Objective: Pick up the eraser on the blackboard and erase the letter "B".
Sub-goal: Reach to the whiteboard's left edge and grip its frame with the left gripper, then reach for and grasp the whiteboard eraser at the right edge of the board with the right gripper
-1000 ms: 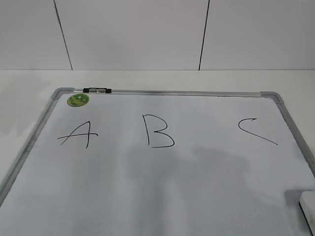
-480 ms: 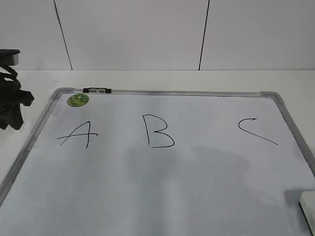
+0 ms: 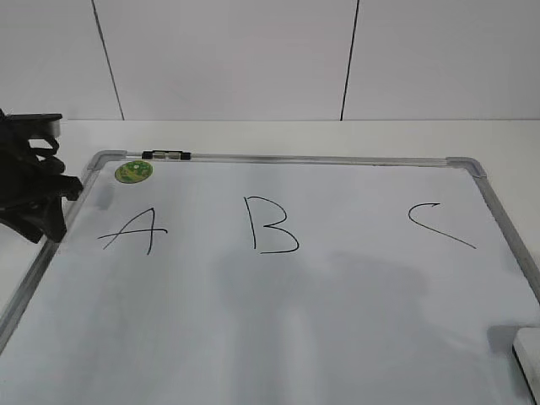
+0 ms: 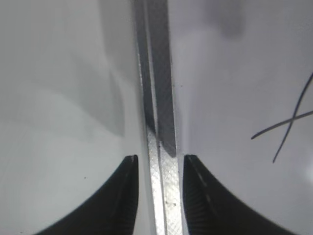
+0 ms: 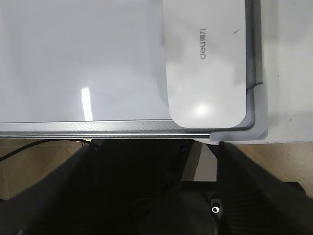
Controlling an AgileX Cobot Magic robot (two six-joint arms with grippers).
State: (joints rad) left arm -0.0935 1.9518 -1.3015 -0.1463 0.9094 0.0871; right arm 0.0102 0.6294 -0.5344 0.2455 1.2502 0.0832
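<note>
The eraser (image 5: 205, 61) lies in the blackboard (image 3: 337, 329) corner by the desk's near right edge — long axis along the frame, ahead of the right fingers (image 5: 254, 191), spread wide. Left fingers (image 4: 205, 200), open, straddle the left-side frame — right arm nearer.

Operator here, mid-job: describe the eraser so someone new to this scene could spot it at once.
Start from the blackboard, a white board in a silver frame, and go to its near right corner. The eraser lies flat there, tucked against the frame. It is a smooth white rounded block with small grey lettering, unlike the round green magnet at the far left corner.
</note>
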